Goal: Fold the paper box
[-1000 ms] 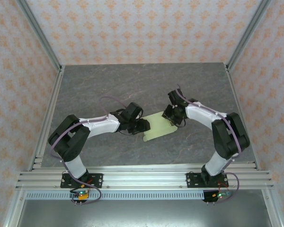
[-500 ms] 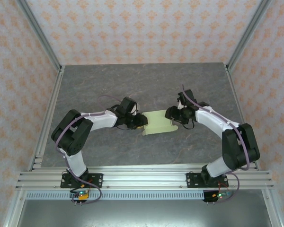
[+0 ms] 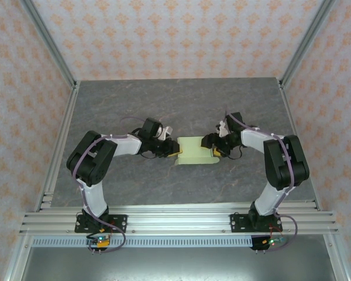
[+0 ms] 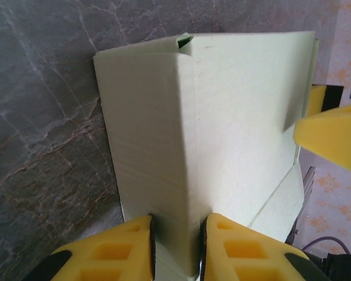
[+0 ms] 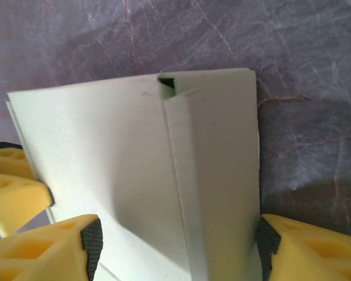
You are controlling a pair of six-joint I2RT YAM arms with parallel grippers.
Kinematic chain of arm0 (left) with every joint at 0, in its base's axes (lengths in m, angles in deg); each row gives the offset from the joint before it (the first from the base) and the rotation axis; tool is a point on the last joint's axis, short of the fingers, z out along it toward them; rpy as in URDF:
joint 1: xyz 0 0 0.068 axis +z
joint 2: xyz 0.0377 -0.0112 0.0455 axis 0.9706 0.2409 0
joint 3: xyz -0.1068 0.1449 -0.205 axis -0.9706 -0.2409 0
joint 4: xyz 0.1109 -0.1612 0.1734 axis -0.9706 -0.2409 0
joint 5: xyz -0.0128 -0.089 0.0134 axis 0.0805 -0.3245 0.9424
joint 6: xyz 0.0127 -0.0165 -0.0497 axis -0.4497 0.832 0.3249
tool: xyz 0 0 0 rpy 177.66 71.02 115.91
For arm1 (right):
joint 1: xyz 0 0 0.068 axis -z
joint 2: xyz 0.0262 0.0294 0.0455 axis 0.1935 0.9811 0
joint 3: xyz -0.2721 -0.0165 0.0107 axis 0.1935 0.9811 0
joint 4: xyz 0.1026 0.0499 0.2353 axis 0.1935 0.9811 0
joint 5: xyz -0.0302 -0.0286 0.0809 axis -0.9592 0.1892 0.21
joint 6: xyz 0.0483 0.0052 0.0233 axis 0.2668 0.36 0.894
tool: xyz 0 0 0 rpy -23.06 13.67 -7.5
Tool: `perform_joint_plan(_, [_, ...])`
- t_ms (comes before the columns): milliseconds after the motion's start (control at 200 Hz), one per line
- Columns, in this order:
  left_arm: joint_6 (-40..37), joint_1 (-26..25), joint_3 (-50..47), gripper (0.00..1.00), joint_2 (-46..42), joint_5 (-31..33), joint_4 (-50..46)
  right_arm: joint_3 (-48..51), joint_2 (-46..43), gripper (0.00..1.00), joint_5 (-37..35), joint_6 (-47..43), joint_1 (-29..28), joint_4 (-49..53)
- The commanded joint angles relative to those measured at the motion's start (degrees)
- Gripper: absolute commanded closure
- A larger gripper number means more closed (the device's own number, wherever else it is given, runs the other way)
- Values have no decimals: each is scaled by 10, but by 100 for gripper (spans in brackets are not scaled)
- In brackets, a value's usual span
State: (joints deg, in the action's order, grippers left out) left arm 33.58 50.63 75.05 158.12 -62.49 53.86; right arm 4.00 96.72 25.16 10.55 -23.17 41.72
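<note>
Pinching paper box (image 4: pixel 234 117), left hand (image 4: pixel 176 234) — raised fold

A robotics lab test cell is indicated: a stone-patterned tabletop (image 3: pixel 181 99) is enclosed by aluminium profile posts (image 3: pixel 50 44) and panels papered with an orange motif (image 3: pixel 175 35). A left arm (image 3: pixel 120 145) and a right arm (image 3: pixel 257 140) are bolted to a slotted rail (image 3: pixel 175 219) at the near edge.

arms (image 3: pixel 123 144): black joints, white shells | cables (image 3: pixel 76 167): purple | hand fingers (image 4: pixel 240 249): yellow, black pads | bases (image 3: pixel 253 221): black
</note>
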Motion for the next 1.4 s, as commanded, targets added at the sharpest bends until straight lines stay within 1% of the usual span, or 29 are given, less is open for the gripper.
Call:
perform_joint_plan(0, [-17,10,-45,77,58,87,-79,-10,26,28,105,16,4,-33])
perform_joint_plan(120, [17,26,-59,78,76,57,-33,-2,36,29,144,56,4,-73])
perform_joint_plan(195, [22,30,-59,77,84,44,-23,-1,36,32,155,73,4,-81])
perform_joint_plan(295, [27,30,-59,73,73,35,-11,-1,32,35,158,112,4,-94])
perform_joint_plan(450, [17,32,-33,74,60,30,-45,28,18,34,178,216,4,-192])
perform_joint_plan(566, [28,46,-35,78,75,20,-41,28,11,32,180,241,5,-200])
perform_joint_plan(661, [19,58,-40,79,90,23,-48,30,7,31,177,243,5,-199])
perform_joint_plan(761, [20,59,-45,80,104,28,-41,30,14,31,176,239,6,-192])
perform_joint_plan(881, [18,61,-48,83,110,36,-39,32,16,31,158,235,6,-174])
perform_joint_plan(1031, [5,67,-55,84,106,52,-48,17,10,30,108,183,9,-92])
perform_joint_plan(1146, [5,72,-60,83,109,54,-42,18,3,30,112,168,13,-82])
perform_joint_plan(1251, [2,72,-61,83,108,59,-43,4,5,29,98,140,13,-39])
perform_joint_plan(1397, [-4,71,-59,83,106,63,-52,14,1,28,100,161,13,-65])
